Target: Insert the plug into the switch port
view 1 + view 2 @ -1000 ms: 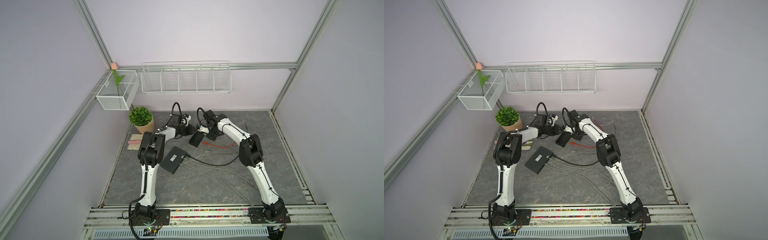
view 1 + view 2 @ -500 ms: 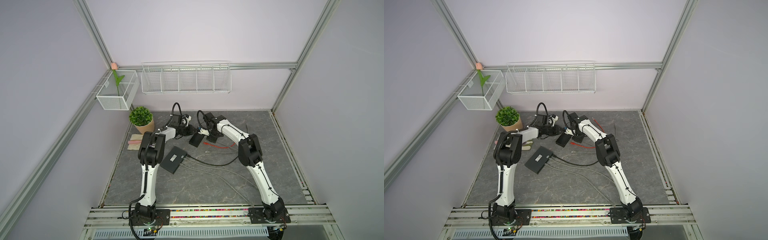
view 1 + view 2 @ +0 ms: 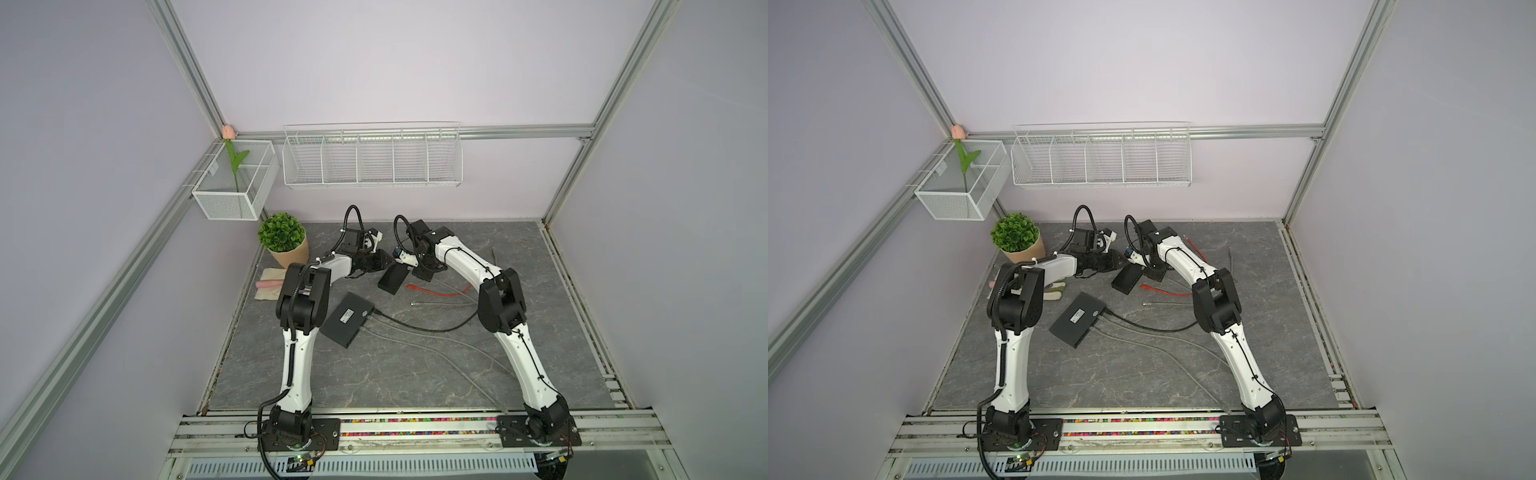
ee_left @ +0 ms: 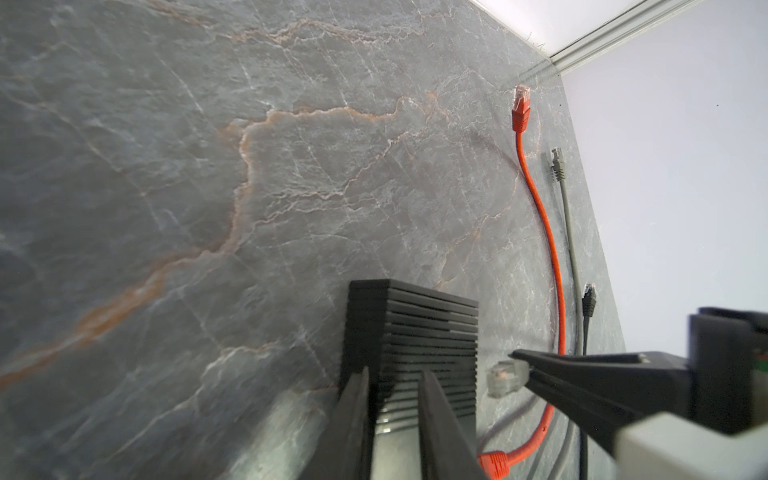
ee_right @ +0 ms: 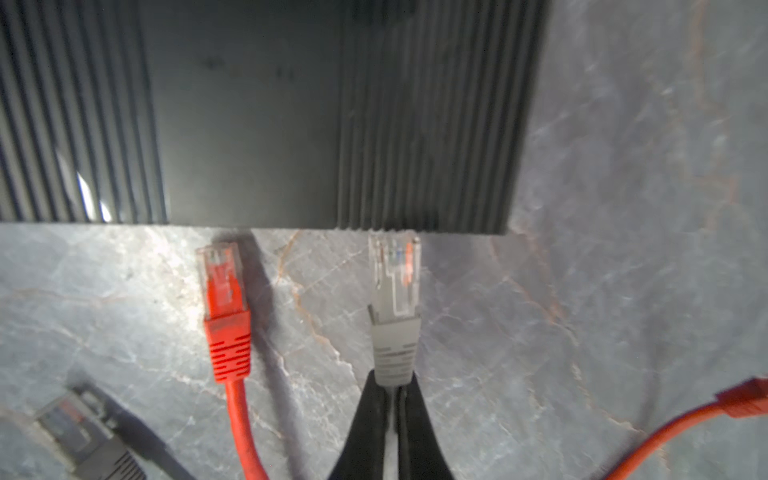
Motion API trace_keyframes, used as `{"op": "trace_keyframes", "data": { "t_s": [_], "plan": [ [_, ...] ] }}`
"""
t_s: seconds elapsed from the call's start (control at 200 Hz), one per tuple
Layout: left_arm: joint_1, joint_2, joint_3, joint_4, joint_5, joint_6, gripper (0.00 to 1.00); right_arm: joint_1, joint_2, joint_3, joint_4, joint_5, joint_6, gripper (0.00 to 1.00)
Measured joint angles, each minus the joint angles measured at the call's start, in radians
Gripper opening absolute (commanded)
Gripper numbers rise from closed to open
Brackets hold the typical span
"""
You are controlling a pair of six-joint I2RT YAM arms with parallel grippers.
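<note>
Grey plug (image 5: 394,307) with clear tip at ribbed black switch (image 5: 249,112)

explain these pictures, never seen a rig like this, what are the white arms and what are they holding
The left arm and right arm are robots, each ending in a two-fingered gripper. Both top views look down on everything; each wrist view is from a camera on one arm. On the table lie a black switch, a bigger box, a red plug, a black plug, a plant. The right gripper is shut on a grey plug, tip at the switch's edge. The left gripper is at the switch; its grip is unclear.
</note>
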Motion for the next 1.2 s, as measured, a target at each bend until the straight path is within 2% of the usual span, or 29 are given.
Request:
{"op": "trace_keyframes", "data": {
  "t_s": [1.2],
  "plan": [
    [-0.005,0.0,-0.004,0.007,-0.003,0.0,0.22,0.007,0.023,0.036,-0.071,0.035,0.0,0.07]
  ]
}}
